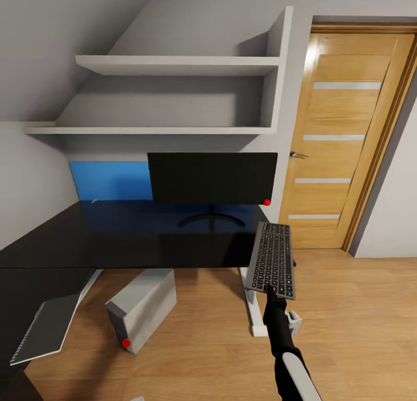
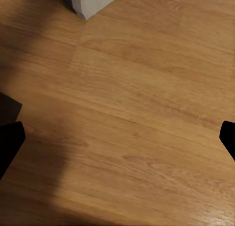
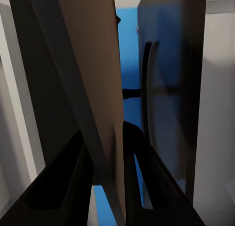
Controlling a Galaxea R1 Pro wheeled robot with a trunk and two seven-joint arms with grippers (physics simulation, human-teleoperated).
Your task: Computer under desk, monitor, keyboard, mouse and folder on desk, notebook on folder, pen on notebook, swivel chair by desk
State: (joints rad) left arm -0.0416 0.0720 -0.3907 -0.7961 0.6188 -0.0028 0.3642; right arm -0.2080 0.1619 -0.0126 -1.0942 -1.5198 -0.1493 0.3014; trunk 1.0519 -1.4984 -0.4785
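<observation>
The black monitor [image 1: 211, 178] stands on the black desk [image 1: 116, 239], toward its right end. My right gripper [image 1: 273, 292] is shut on the near end of the dark grey keyboard [image 1: 272, 259], holding it in the air just off the desk's right front corner. In the right wrist view the keyboard [image 3: 93, 88] runs edge-on between the fingers [image 3: 147, 177], with the desk [image 3: 171, 88] beyond. The pale grey computer [image 1: 142, 307] sits on the floor under the desk. My left gripper [image 2: 117, 142] is open over bare wood floor, near the computer's corner [image 2: 88, 1].
A white desk leg [image 1: 252, 311] stands just left of my right arm. A blue wall panel [image 1: 110, 181] is behind the desk, with white shelves [image 1: 174, 65] above. A wooden door [image 1: 347, 134] is at the right. A grey spiral notebook lies on the desk's near-left wing.
</observation>
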